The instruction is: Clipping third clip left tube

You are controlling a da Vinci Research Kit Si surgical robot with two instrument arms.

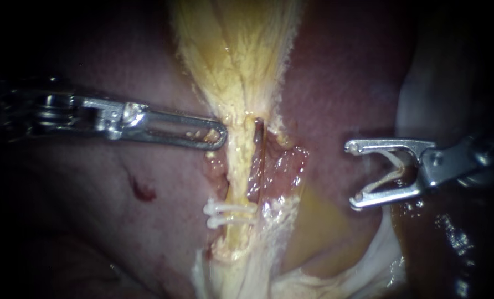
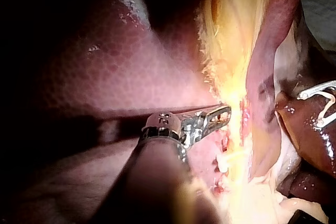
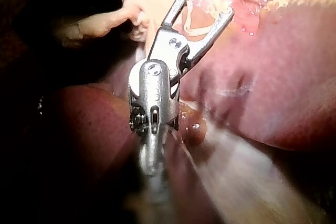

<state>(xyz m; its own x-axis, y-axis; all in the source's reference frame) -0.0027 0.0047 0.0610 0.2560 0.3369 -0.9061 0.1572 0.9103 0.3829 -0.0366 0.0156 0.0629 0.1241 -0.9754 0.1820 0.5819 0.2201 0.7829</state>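
The left tube [image 1: 238, 171] is a pale yellow strand running down the middle, with a darker reddish tube [image 1: 259, 147] right beside it. Two white clips [image 1: 230, 208] [image 1: 227, 222] cross the left tube low down. My right instrument [image 1: 352, 174] stands well to the right of both tubes, its jaws wide apart with a white V-shaped clip [image 1: 392, 171] seated between them; it also shows as the right instrument [image 3: 207, 2] with its clip [image 3: 197, 27]. My left instrument [image 1: 220, 135] has its slotted jaws shut, their tip against the yellow tissue's edge above the clips, seen again as the left instrument [image 2: 223, 113].
Yellow fibrous tissue [image 1: 236, 50] fans out above the tubes. Liver [image 1: 92, 182] lies on both sides, with a small red spot [image 1: 143, 191] at the left. Whitish tissue [image 1: 380, 254] sits under the right instrument. Raw pink tissue [image 1: 286, 166] lies right of the tubes.
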